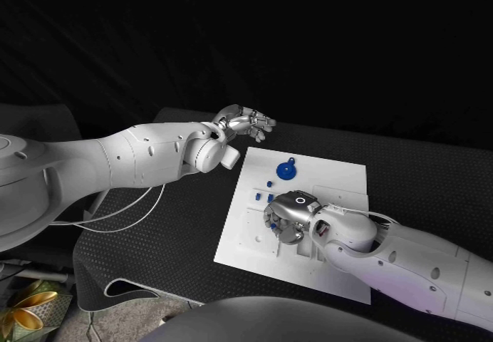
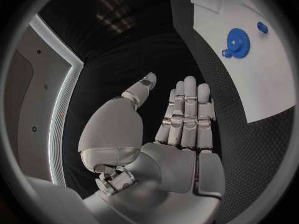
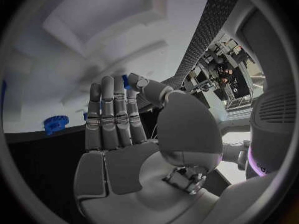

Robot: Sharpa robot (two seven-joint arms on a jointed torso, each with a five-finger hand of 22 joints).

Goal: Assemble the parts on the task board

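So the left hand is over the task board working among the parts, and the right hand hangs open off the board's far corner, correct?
The hands are swapped. In the head view the right hand is over the task board among the small blue parts, while the left hand hangs off the board's far corner, fingers apart and holding nothing, as the left wrist view confirms.

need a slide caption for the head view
Right hand works over the white task board near small blue parts; left hand hovers open beyond it.

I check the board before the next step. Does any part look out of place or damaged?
Nothing stands out. The task board lies flat on the table, the blue gear rests on it, and no part looks broken. The right hand is over the board; the left hand is open beyond it.
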